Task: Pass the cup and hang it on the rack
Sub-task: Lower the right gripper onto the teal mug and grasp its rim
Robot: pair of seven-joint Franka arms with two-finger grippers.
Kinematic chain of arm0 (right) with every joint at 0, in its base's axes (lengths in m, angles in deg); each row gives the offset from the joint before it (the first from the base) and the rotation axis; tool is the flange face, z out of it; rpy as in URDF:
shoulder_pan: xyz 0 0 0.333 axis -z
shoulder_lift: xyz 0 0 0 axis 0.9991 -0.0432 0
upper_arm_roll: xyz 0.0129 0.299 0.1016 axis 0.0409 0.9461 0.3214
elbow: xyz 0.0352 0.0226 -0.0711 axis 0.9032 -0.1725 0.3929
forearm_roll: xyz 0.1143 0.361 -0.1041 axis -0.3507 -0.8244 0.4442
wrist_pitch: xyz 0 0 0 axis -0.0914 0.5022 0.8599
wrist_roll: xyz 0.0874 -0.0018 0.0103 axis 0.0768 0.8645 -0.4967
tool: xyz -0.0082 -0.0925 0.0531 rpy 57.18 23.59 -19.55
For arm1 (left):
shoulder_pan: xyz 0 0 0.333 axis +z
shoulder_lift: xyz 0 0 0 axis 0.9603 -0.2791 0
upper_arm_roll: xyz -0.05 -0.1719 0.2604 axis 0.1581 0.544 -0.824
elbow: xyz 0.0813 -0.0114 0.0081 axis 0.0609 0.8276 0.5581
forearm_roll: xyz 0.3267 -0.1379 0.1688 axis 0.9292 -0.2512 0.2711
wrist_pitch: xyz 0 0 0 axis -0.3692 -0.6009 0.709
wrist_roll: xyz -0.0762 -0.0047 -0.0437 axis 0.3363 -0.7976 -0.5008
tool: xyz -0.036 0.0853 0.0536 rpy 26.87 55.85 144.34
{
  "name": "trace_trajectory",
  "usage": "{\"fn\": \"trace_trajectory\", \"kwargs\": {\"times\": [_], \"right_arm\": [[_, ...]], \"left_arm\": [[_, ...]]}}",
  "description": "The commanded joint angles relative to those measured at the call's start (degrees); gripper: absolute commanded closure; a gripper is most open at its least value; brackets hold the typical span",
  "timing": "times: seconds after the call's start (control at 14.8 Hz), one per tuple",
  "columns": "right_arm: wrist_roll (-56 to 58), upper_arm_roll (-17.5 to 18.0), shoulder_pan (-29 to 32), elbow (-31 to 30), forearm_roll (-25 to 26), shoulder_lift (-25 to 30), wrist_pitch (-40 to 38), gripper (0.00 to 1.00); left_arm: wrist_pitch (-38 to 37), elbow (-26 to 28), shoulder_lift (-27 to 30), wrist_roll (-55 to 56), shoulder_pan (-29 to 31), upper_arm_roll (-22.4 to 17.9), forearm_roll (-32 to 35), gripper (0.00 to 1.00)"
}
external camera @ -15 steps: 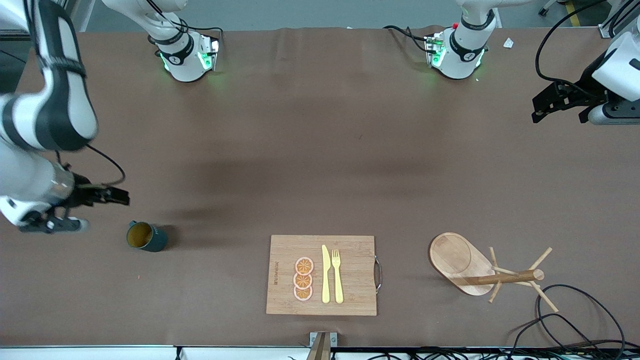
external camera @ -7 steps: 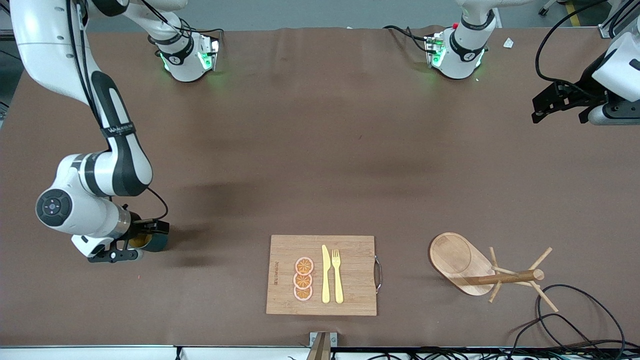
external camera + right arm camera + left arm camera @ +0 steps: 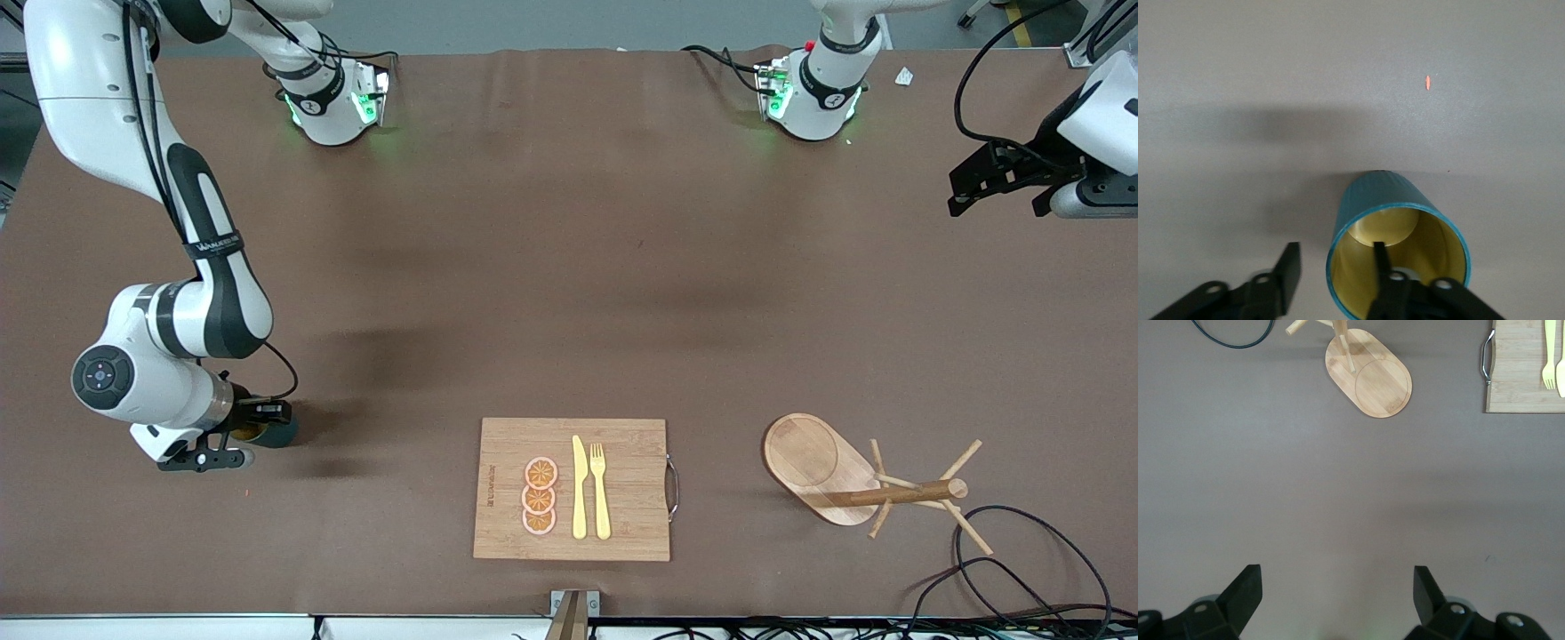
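Front view: the right gripper (image 3: 258,425) is down at the cup (image 3: 277,433), which stands on the brown table (image 3: 569,267) toward the right arm's end; the wrist and fingers cover most of the cup, so only a dark teal edge and a sliver of yellow show. At mid-table, close to the front camera, lies one bamboo cutting board (image 3: 572,489) with a metal handle, carrying three orange slices (image 3: 540,496), one yellow knife (image 3: 579,487) and one yellow fork (image 3: 600,491). Toward the left arm's end stands one rack (image 3: 853,482), with an oval base, a post and thin pegs, and a black cable (image 3: 1022,551) loops just beside it. The left gripper (image 3: 1005,182) waits high over the table edge at its own end, well apart from everything.

Left wrist view: the left gripper's two fingers (image 3: 1245,593) stand wide apart with nothing between them. Below are the bare cloth, the rack's base, and a corner of the cutting board.

Right wrist view: one cup, teal outside with fine ridges, mustard-yellow inside, its handle not visible. One finger (image 3: 1381,267) of the right gripper reaches inside the mouth clear of the wall, while the other is outside, just beside the wall with a slim gap; the rim lies between them, not yet pinched. A tiny red speck (image 3: 1427,83) lies on the cloth near the cup.
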Motion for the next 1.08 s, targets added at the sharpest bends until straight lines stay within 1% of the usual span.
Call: {"fn": "trace_trajectory", "kwargs": {"times": [0.0,0.14,0.2,0.27,0.41,0.47,0.61,0.68,0.81,1.01], "right_arm": [[0.0,0.4,0.8,0.6,0.4,-0.5,-0.3,0.78],[0.1,0.5,1.0,0.6,0.3,-0.7,-0.5,0.86],[0.1,0.5,0.9,0.6,0.2,-0.7,-0.7,0.93],[0.4,0.5,0.8,0.8,0.2,-0.7,-0.6,0.96],[0.3,0.6,-0.2,2.7,-0.1,-0.5,-0.8,0.97],[0.0,0.6,-1.9,4.7,-0.4,-0.4,-1.8,0.98],[-1.6,0.7,-4.4,7.4,-0.5,-0.2,-6.0,0.98],[-4.4,0.7,-5.9,9.7,-0.7,-0.2,-7.8,0.98],[-10.3,0.8,-10.0,12.9,-0.6,-0.2,-14.2,0.98],[-19.4,1.9,-16.3,15.7,-2.4,-0.2,-17.0,0.99]], "left_arm": [[-0.5,-0.9,0.0,0.2,-0.1,0.2,-0.2,0.0],[-0.5,-0.8,0.0,0.3,-0.1,0.4,-0.3,0.0],[-0.5,-0.8,0.0,0.3,0.0,0.4,-0.3,0.0],[-0.5,-0.8,0.0,0.3,0.0,0.4,-0.3,0.0],[-0.5,-0.9,-0.1,0.3,0.1,0.4,-0.3,0.0],[-0.5,-0.9,-0.1,0.3,0.1,0.4,-0.3,0.0],[-0.5,-0.9,0.1,-0.1,0.0,0.3,-0.3,0.0],[-0.6,-0.9,0.1,-0.4,0.1,0.2,-0.3,0.0],[-0.5,-0.8,0.1,-0.4,0.1,0.2,-0.3,0.0],[-0.8,-0.9,0.3,-0.4,0.1,0.0,-0.3,0.0]]}}
